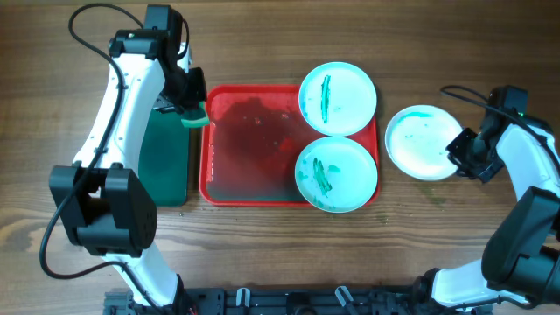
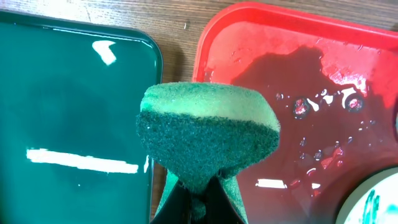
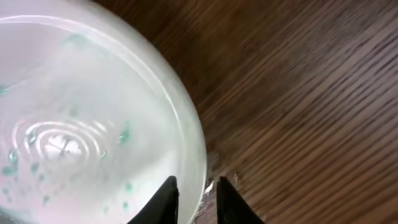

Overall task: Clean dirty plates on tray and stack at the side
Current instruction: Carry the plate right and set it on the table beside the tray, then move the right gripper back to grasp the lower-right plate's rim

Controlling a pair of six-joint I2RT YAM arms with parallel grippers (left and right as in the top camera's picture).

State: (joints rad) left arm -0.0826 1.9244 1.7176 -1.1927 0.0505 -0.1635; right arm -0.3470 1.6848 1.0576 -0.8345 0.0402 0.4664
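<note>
The red tray [image 1: 249, 140] holds two turquoise-rimmed plates with green streaks, one at its far right [image 1: 338, 98] and one at its near right [image 1: 336, 174]. A third, whiter plate [image 1: 423, 142] with faint green specks lies on the table right of the tray. My right gripper [image 1: 459, 149] straddles that plate's right rim, slightly open and still opening; in the right wrist view the fingers [image 3: 196, 193] do not grip the rim of the plate [image 3: 81, 124]. My left gripper [image 1: 194, 112] is shut on a green sponge [image 2: 208, 134] above the tray's left edge [image 2: 298, 81].
A dark green tray [image 1: 166, 162] lies left of the red tray, also in the left wrist view [image 2: 68, 112]. The red tray's floor is wet with droplets. A plate edge [image 2: 373, 199] shows at the left wrist view's lower right. Bare wooden table surrounds everything.
</note>
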